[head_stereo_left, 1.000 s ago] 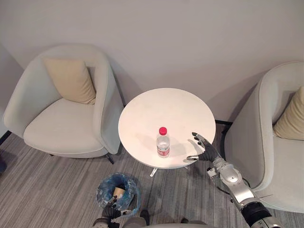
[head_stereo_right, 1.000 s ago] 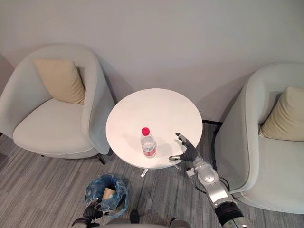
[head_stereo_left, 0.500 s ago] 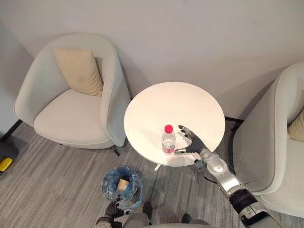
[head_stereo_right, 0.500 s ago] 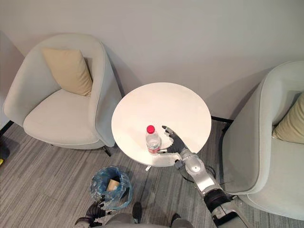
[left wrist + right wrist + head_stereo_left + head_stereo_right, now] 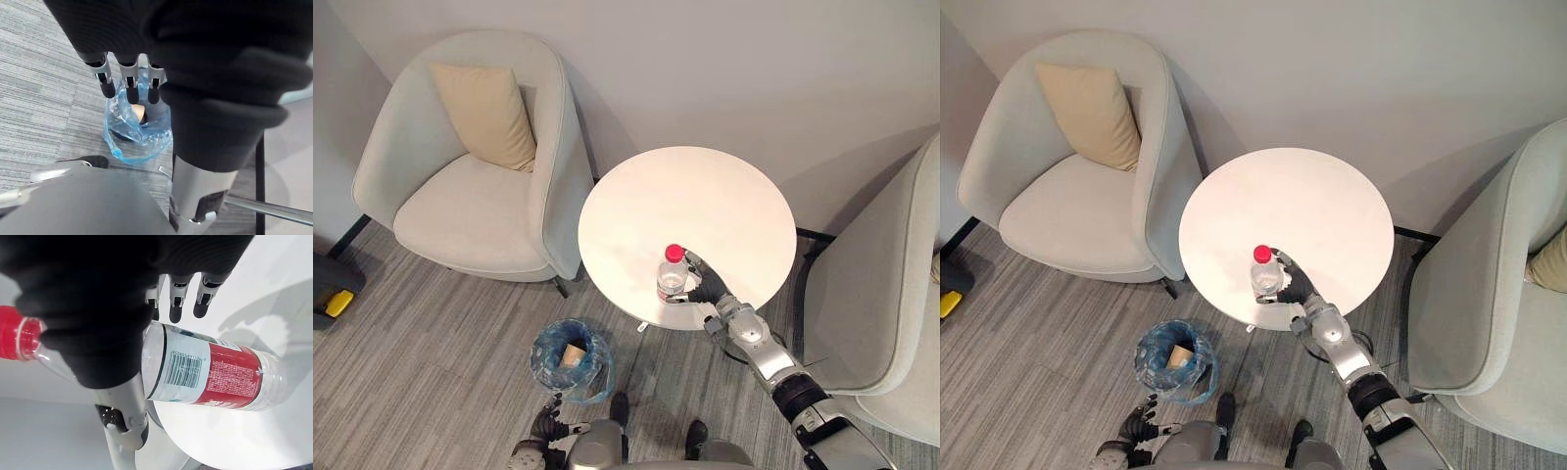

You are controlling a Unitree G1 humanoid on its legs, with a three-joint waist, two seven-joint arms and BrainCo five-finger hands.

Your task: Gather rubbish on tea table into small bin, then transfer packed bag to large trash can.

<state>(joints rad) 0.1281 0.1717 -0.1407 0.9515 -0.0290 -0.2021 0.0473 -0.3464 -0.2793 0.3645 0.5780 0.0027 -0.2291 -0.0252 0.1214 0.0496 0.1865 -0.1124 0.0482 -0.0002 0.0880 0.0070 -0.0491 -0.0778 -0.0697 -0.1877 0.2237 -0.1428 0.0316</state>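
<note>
Beside the cushioned armchair (image 5: 460, 196) stands the round white table (image 5: 705, 191), bare except for one upright bottle (image 5: 672, 277) near its front edge. On the floor the blue-bagged small bin (image 5: 570, 358) sits close by, handy for the drop. The right hand (image 5: 705, 287) cups the bottle, fingers and thumb wide either side, apparently not yet clamped. The left hand (image 5: 128, 81) hangs relaxed near the bin.

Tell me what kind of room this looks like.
Probably a lounge or waiting area, perhaps in an office: a pale cushioned armchair and a second armchair flank a round white tea table, and a small bin lined with blue plastic stands on the grey floor.
</note>
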